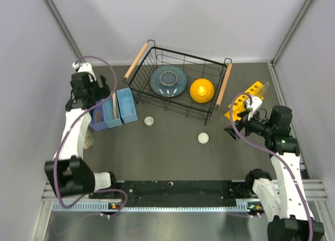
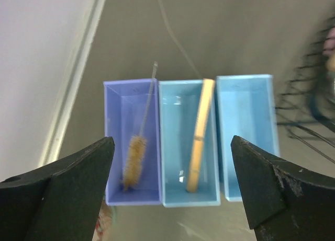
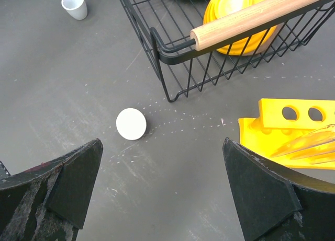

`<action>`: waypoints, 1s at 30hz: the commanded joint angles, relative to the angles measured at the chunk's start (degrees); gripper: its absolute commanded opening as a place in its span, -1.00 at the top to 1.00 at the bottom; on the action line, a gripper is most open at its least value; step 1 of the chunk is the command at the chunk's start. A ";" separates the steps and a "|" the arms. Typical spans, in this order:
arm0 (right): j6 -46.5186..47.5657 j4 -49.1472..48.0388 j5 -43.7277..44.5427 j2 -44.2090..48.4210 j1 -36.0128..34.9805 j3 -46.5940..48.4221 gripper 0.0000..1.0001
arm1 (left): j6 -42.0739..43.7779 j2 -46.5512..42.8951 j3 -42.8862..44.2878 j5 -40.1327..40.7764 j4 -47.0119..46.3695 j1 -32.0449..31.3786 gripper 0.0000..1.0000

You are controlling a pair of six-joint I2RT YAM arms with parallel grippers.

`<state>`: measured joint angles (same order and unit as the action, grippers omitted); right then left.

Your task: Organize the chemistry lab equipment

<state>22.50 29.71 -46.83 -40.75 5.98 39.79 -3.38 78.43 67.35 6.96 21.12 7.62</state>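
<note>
A short wooden stick (image 2: 199, 141) leans inside the middle blue bin (image 2: 178, 194). A bristle brush (image 2: 135, 157) lies in the purple bin (image 2: 116, 147) to its left. My left gripper (image 2: 171, 147) hangs open above these bins and holds nothing. The yellow rack (image 3: 285, 131) lies at the right with a clear tube (image 3: 314, 141) resting on it. One white round piece (image 3: 131, 124) sits on the mat ahead of my open right gripper (image 3: 162, 147). A second white piece (image 3: 75, 4), cup-shaped, stands farther left. From above, the rack (image 1: 243, 101) is just beyond the right gripper (image 1: 239, 127).
A black wire basket (image 1: 157, 97) with wooden handles stands at the back centre and holds a grey-blue plate (image 1: 168, 80) and an orange bowl (image 1: 202, 90). Its corner (image 3: 170, 89) is close to the rack. A third blue bin (image 2: 246, 136) has nothing in it.
</note>
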 commanded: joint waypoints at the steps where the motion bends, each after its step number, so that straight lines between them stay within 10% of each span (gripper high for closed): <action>1: 1.23 -0.62 -2.91 -0.38 -0.44 0.46 -0.97 | -7.33 -13.02 -6.34 -9.50 -2.14 0.29 -0.98; 8: 2.72 0.26 -6.78 -0.99 -0.27 0.20 -0.98 | -18.23 -31.38 -17.41 -13.54 3.13 0.47 -0.98; 16: 3.78 0.87 -9.33 -2.40 1.05 0.02 -0.97 | -28.76 -38.97 -30.34 -37.61 0.24 -0.40 -0.96; 30: 4.57 1.13 -9.51 -3.81 2.37 -0.15 -0.97 | -56.54 -32.31 -46.79 -8.81 -17.61 -23.79 -0.71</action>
<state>25.54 31.40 -54.54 -44.40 7.79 39.75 -49.95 40.25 19.07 -12.08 11.84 -13.54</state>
